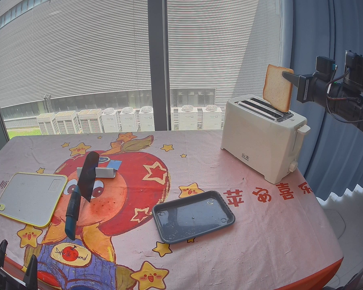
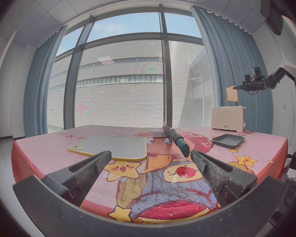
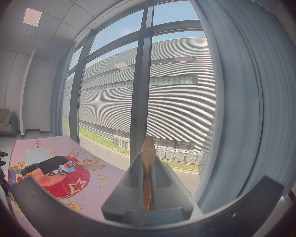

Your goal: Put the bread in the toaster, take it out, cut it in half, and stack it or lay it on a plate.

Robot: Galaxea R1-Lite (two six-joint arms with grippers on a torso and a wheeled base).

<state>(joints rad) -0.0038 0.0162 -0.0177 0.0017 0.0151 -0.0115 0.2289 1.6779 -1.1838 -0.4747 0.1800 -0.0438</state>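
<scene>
Left gripper [image 2: 150,155]: fingers are held apart at near table [image 1: 270,230] edge | right gripper [image 1: 288,76]: is clamped on bread slice [image 1: 277,87], held upright over toaster [image 1: 262,141] slot | knife [image 1: 82,190]: is leaned on rest [image 1: 103,172].

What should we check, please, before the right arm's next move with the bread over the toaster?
1. Right gripper, jaws shut on the bread: ok.
2. Bread upright, lower edge a little above the toaster: ok.
3. Toaster lever up: ok, as it seems.
4. Bread already toasted: cannot tell.
5. Knife propped on its stand beside the cutting board: ok.
6. Left gripper open at the near edge of the table, far from the toaster: ok.
</scene>
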